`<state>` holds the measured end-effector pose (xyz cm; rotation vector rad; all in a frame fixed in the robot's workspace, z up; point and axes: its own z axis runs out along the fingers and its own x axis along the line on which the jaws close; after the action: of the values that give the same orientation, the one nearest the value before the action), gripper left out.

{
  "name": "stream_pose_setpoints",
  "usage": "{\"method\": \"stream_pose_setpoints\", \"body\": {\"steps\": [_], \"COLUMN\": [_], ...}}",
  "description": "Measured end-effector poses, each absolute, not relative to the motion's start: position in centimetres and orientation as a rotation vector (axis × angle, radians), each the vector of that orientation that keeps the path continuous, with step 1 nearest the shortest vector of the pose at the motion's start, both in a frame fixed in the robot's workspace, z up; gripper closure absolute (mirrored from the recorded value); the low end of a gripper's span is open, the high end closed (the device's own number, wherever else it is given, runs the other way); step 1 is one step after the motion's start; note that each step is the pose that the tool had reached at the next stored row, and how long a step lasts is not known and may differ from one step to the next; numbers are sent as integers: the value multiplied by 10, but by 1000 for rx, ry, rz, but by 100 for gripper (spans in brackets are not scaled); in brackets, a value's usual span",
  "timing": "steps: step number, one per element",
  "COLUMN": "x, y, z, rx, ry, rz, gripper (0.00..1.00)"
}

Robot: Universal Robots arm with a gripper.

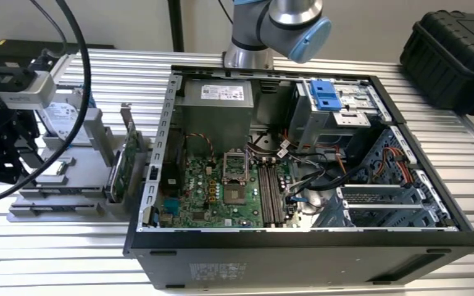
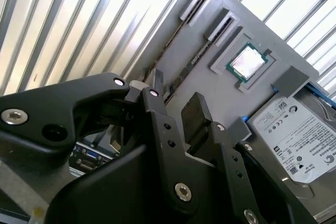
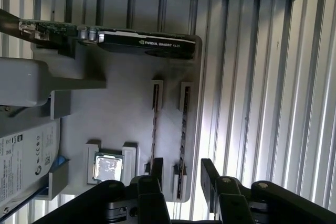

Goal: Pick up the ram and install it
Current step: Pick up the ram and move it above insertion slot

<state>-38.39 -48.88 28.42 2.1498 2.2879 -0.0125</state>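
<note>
You have the gripper (image 3: 182, 163) (image 2: 176, 90) spread wide over the gray holder plate (image 3: 121, 108) (image 2: 231, 98), which sits on the slatted table (image 1: 56, 259) at the exterior view's left, beside the open computer case (image 1: 303, 246). In both wrist views the ram (image 3: 182, 124) (image 2: 197, 61) stands on edge in its slot on that plate, and one end of it lies below the gap between your two fingers (image 3: 210, 174), so nothing is pinched. A second stick (image 3: 154, 124) (image 2: 173, 40) stands in the slot just beside it and parallel to it (both fingers are still above the two sticks, so look closely at which one you are lined up with). On the same plate the square silver processor chip (image 3: 107, 169) (image 2: 248, 62) rests in its own recess near the sticks, with the hard drive (image 3: 23, 156) (image 2: 296, 135) just past it. The expansion card (image 3: 147, 43) (image 1: 121, 166) stands upright at the edge of the plate nearest the case. Inside the case, the motherboard (image 1: 212, 191) lies flat and in plain sight.
</note>
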Motion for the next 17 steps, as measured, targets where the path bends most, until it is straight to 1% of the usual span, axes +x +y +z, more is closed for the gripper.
{"method": "stream_pose_setpoints", "body": {"steps": [17], "x": [-384], "y": [-489], "z": [267], "rx": [2135], "ry": [2294], "rz": [-8], "gripper": [0]}}
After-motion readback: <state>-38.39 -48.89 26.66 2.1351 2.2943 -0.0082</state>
